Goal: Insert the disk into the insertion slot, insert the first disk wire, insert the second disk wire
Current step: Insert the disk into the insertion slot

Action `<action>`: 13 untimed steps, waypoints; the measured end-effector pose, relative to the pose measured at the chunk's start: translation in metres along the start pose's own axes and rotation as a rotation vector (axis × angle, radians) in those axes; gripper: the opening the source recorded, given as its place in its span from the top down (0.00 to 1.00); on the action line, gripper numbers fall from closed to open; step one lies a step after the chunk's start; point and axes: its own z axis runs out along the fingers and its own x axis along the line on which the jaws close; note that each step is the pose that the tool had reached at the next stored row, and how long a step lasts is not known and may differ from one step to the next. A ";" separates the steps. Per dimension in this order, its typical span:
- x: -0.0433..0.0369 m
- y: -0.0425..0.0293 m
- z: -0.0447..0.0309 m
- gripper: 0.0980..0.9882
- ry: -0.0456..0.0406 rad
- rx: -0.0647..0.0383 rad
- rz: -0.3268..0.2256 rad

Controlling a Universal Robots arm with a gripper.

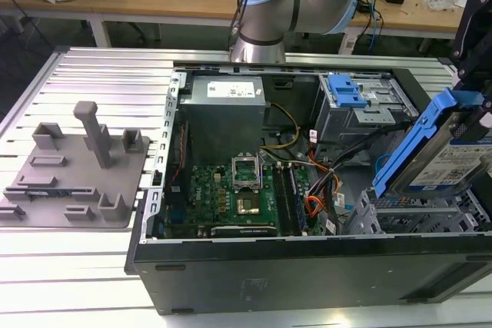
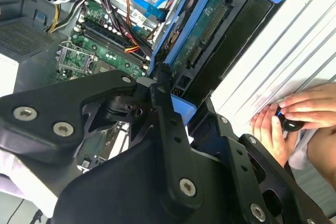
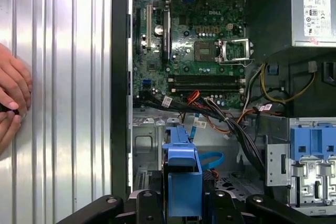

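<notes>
The disk [image 1: 453, 163], silver with a white label in a blue carrier frame, hangs tilted above the open computer case at the exterior view's right. My gripper [image 1: 478, 86] is shut on the disk's upper end. In both wrist views the black fingers [image 2: 160, 103] clamp the blue carrier [image 3: 182, 182], and the disk's green circuit side [image 2: 210, 30] shows in the second. Right under the disk sits the insertion slot [image 1: 411, 217], a grey perforated cage. A blue flat wire [image 3: 211, 159] lies loose inside the case by the cage.
A person's hands [image 2: 291, 116] rest on the ribbed aluminium table [image 3: 58, 77] beside the case. Inside are the motherboard [image 1: 231, 197], the grey power supply [image 1: 227, 105], a bay with a blue latch [image 1: 346, 91] and bundled cables [image 1: 315, 205]. A grey fixture plate [image 1: 73, 170] lies at the exterior view's left.
</notes>
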 end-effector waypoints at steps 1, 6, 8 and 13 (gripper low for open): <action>0.0000 0.0000 0.0005 0.70 0.0001 0.000 0.000; 0.0002 -0.0002 0.0040 0.70 0.0000 0.000 -0.001; 0.0003 -0.0003 0.0051 0.70 0.0000 0.000 -0.001; 0.0005 -0.0004 0.0094 0.70 0.0001 0.000 -0.001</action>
